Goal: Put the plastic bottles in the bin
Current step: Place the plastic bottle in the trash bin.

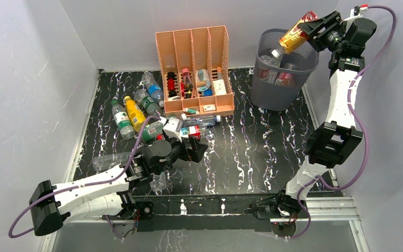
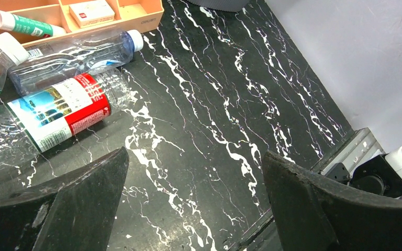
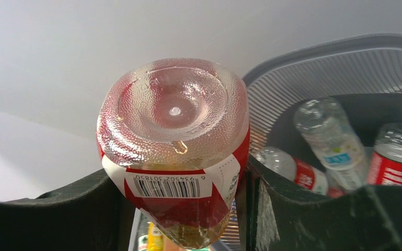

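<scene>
My right gripper is shut on an amber plastic bottle with a red label, tilted cap-down over the dark grey mesh bin at the back right. From the right wrist the bottle's base faces the camera, pinched between both fingers. Below it, three bottles lie in the bin. My left gripper stands open and holds nothing, low over the table. Just beyond it lie a clear bottle with a red-and-white label and a white-capped one.
Several more bottles, yellow, green and clear, lie in a heap at the table's left. A peach file organizer with small items stands at the back centre. White walls close in the table.
</scene>
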Available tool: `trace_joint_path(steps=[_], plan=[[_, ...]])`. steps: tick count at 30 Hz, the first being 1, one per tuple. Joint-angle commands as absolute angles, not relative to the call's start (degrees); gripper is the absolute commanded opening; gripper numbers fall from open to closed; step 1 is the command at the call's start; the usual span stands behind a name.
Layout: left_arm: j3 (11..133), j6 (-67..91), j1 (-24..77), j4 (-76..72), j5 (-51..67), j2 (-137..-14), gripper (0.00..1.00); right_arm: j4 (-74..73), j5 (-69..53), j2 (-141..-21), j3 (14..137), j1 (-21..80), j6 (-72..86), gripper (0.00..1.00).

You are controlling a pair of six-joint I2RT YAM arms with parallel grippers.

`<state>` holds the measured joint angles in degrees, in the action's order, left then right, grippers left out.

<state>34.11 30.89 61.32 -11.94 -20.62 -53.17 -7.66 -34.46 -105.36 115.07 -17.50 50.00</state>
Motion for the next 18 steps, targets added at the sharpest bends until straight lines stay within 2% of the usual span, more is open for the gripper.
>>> trace_joint_path(steps=[1,3,7,9,18], plan=[[34.4,30.7,61.6,-12.7,-21.3,-53.2,0.98,-12.7,-27.9,-103.9,118.1,-17.8,42.8,0.58],[34.5,30.9,61.7,-12.4,-21.3,-53.3,0.98,-14.3,-26.4,-103.7,118.3,-17.8,41.5,0.66],[35.6,31.6,61.6,-10.0,-22.0,-54.0,0.98,-16.8,-24.8,-103.1,119.4,-17.8,39.5,0.90],[36.7,32.0,61.6,-7.8,-22.7,-54.9,0.98,-17.6,-24.8,-102.8,120.1,-17.8,39.0,0.97],[40.8,35.1,61.6,0.1,-25.8,-60.7,0.98,-18.7,-26.2,-100.2,119.1,-17.4,38.3,0.98]])
